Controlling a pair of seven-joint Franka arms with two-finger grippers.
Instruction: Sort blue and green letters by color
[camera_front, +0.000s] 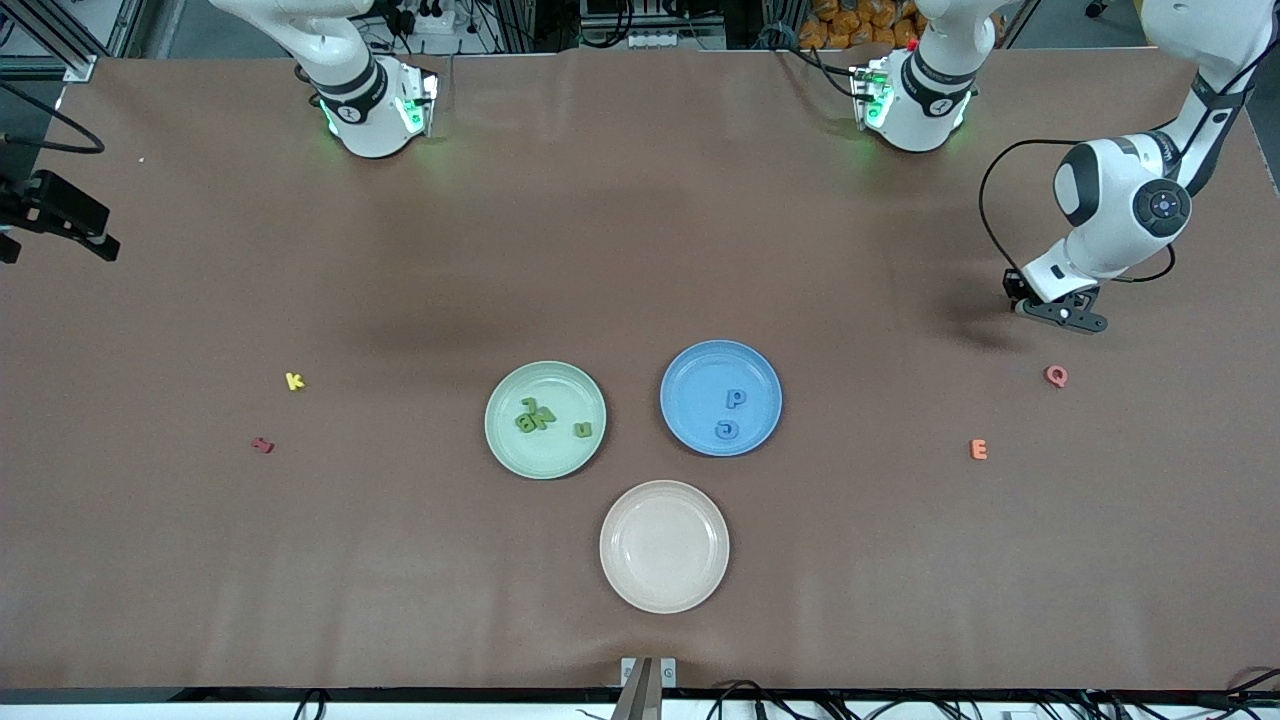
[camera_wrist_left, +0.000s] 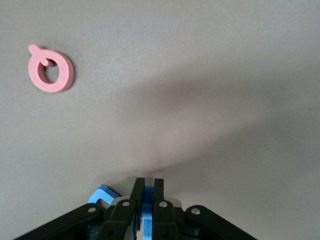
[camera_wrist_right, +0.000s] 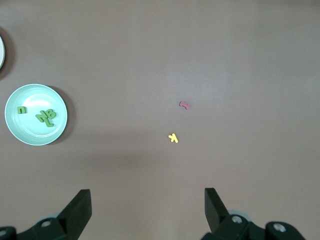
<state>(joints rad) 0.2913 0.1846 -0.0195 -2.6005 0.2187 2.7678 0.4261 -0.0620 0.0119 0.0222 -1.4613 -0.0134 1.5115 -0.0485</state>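
My left gripper (camera_front: 1062, 316) is low over the table at the left arm's end, shut on a blue letter (camera_wrist_left: 148, 194). A blue edge (camera_wrist_left: 102, 195) shows beside the fingers; I cannot tell whether it belongs to the same letter. The blue plate (camera_front: 690, 368) holds a blue P (camera_front: 735, 399) and a blue G (camera_front: 727, 430). In the green plate (camera_front: 500, 398) lie a cluster of green letters (camera_front: 535, 416) and a hook-shaped green one (camera_front: 583, 430). My right gripper (camera_wrist_right: 146, 195) is open and empty, high over bare table toward the right arm's end.
A pink Q (camera_front: 1056, 376) lies just nearer the front camera than my left gripper, with an orange E (camera_front: 979, 449) nearer still. A yellow K (camera_front: 294, 381) and a dark red letter (camera_front: 262, 445) lie toward the right arm's end. A pale pink plate (camera_front: 664, 590) sits nearest the camera.
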